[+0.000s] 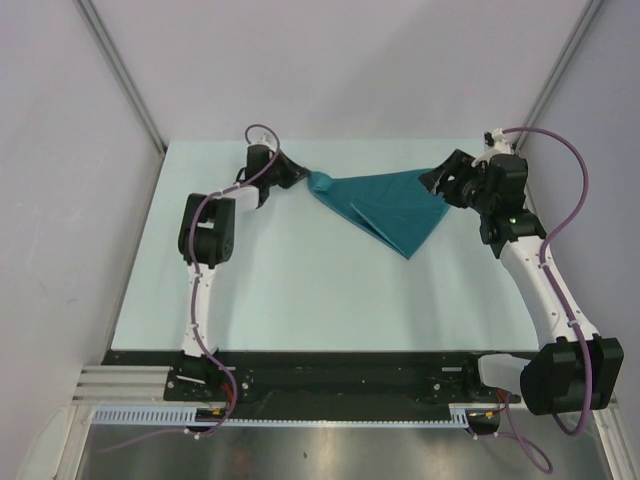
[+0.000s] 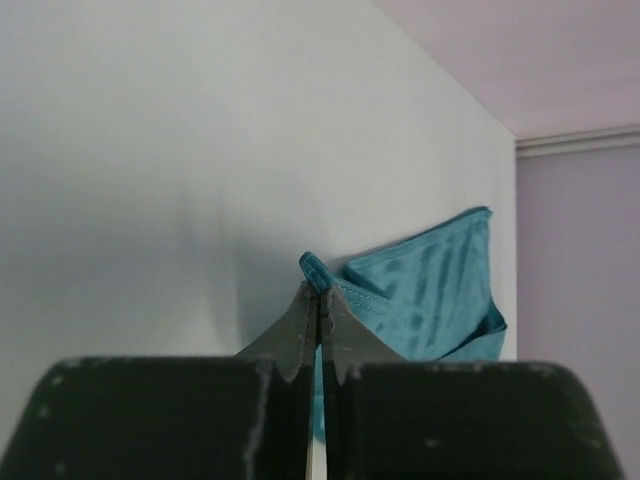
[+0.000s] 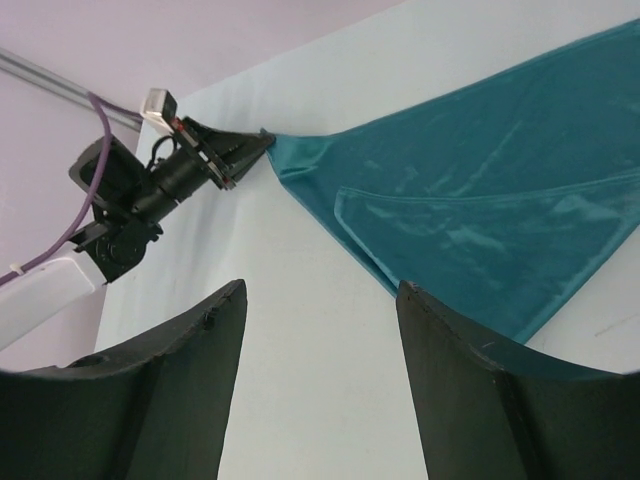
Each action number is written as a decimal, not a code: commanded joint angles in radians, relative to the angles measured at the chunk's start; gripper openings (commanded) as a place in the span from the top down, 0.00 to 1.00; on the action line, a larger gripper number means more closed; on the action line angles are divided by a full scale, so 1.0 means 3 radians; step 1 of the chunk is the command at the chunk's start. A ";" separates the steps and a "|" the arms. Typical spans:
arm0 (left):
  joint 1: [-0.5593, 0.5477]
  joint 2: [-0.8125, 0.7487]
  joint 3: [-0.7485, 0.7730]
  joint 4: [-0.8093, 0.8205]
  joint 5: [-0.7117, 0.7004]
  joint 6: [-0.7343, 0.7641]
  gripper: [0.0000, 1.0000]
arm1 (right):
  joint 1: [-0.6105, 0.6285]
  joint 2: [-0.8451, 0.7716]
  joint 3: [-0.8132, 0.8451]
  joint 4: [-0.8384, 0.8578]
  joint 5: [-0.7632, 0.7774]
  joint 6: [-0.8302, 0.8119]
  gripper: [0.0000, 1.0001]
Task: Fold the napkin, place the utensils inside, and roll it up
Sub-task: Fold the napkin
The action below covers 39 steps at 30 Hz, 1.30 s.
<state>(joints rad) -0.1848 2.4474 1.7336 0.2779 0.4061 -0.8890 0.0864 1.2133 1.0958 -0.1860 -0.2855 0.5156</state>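
Napkin lies teal, matte, folded into overlapping triangular layers.

Left arm jaws clamped, right arm jaws spread.

Nothing readable is showing in any view: no lettering, label, brand or number. The napkin and the table are presenting plain, unmarked surfaces to the cameras.

Teal napkin, folded triangle-ish, L corner pinched, slack.
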 commanded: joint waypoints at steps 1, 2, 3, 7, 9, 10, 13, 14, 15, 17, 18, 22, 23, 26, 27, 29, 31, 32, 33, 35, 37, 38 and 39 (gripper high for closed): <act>-0.0207 -0.0390 0.0091 0.0679 0.0292 0.0049 1.00 | -0.0022 -0.0112 -0.0022 -0.0060 0.0016 -0.0082 0.33; -0.0243 -0.0426 0.0106 0.0780 0.0318 0.0064 1.00 | -0.0032 -0.0117 -0.0027 -0.0075 0.0016 -0.0087 0.33; -0.0319 -0.0467 0.0117 0.0812 0.0359 0.0095 1.00 | -0.0027 -0.0127 -0.0032 -0.0081 0.0016 -0.0087 0.33; -0.0539 -0.0636 0.0112 0.0914 0.0548 0.0339 1.00 | -0.0027 -0.0189 -0.0083 -0.0111 0.0031 -0.0092 0.33; -0.0687 -0.0733 0.0091 0.0899 0.0691 0.0569 1.00 | -0.0027 -0.0230 -0.0109 -0.0137 0.0042 -0.0098 0.33; -0.0738 -0.0769 0.0041 0.0869 0.0742 0.0656 1.00 | -0.0032 -0.0240 -0.0114 -0.0147 0.0042 -0.0098 0.33; -0.0933 -0.0897 -0.0087 0.0807 0.0886 0.0979 1.00 | -0.0027 -0.0291 -0.0155 -0.0183 0.0037 -0.0087 0.33; -0.0979 -0.0922 -0.0108 0.0782 0.0896 0.1045 1.00 | -0.0027 -0.0306 -0.0165 -0.0193 0.0037 -0.0087 0.33; -0.1065 -0.0948 -0.0133 0.0756 0.0922 0.1162 1.00 | -0.0032 -0.0332 -0.0186 -0.0198 0.0037 -0.0082 0.33; -0.1142 -0.0943 -0.0124 0.0613 0.0937 0.1301 1.00 | -0.0027 -0.0363 -0.0201 -0.0219 0.0042 -0.0077 0.33; -0.1214 -0.0938 -0.0113 0.0542 0.0932 0.1443 1.00 | -0.0027 -0.0383 -0.0206 -0.0224 0.0042 -0.0072 0.33; -0.1362 -0.0897 -0.0082 0.0143 0.0901 0.1761 1.00 | -0.0027 -0.0455 -0.0252 -0.0290 0.0082 -0.0077 0.33; -0.1403 -0.0897 -0.0103 0.0097 0.0886 0.1807 1.00 | -0.0027 -0.0470 -0.0262 -0.0311 0.0093 -0.0087 0.33; -0.1460 -0.0897 -0.0144 -0.0123 0.0815 0.2103 1.00 | -0.0037 -0.0526 -0.0314 -0.0346 0.0118 -0.0087 0.33; -0.1480 -0.0892 -0.0169 -0.0199 0.0799 0.2145 1.00 | -0.0032 -0.0536 -0.0329 -0.0347 0.0123 -0.0087 0.33; -0.1526 -0.0882 -0.0205 -0.0241 0.0763 0.2232 1.00 | -0.0032 -0.0557 -0.0370 -0.0352 0.0118 -0.0072 0.33; -0.1562 -0.0851 -0.0210 -0.0307 0.0733 0.2278 1.00 | -0.0032 -0.0552 -0.0390 -0.0352 0.0098 -0.0062 0.33; -0.1608 -0.0826 -0.0205 -0.0328 0.0728 0.2319 1.00 | -0.0032 -0.0552 -0.0400 -0.0352 0.0093 -0.0057 0.33; -0.1628 -0.0805 -0.0215 -0.0364 0.0717 0.2344 1.00 | -0.0032 -0.0557 -0.0406 -0.0352 0.0083 -0.0047 0.33; -0.1710 -0.0774 -0.0241 -0.0379 0.0646 0.2406 1.00 | -0.0032 -0.0552 -0.0411 -0.0347 0.0072 -0.0036 0.33; -0.1761 -0.0754 -0.0261 -0.0354 0.0620 0.2411 1.00 | -0.0032 -0.0557 -0.0411 -0.0347 0.0067 -0.0036 0.32; -0.1807 -0.0713 -0.0262 -0.0344 0.0585 0.2391 1.00 | -0.0032 -0.0562 -0.0411 -0.0347 0.0062 -0.0036 0.33; -0.1828 -0.0698 -0.0256 -0.0303 0.0559 0.2370 1.00 | -0.0037 -0.0552 -0.0411 -0.0341 0.0062 -0.0036 0.32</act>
<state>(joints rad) -0.6834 2.2139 1.6623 0.1680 0.6037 -0.2211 0.0803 1.0706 0.9680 -0.2962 -0.2630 0.5022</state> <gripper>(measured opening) 0.008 0.673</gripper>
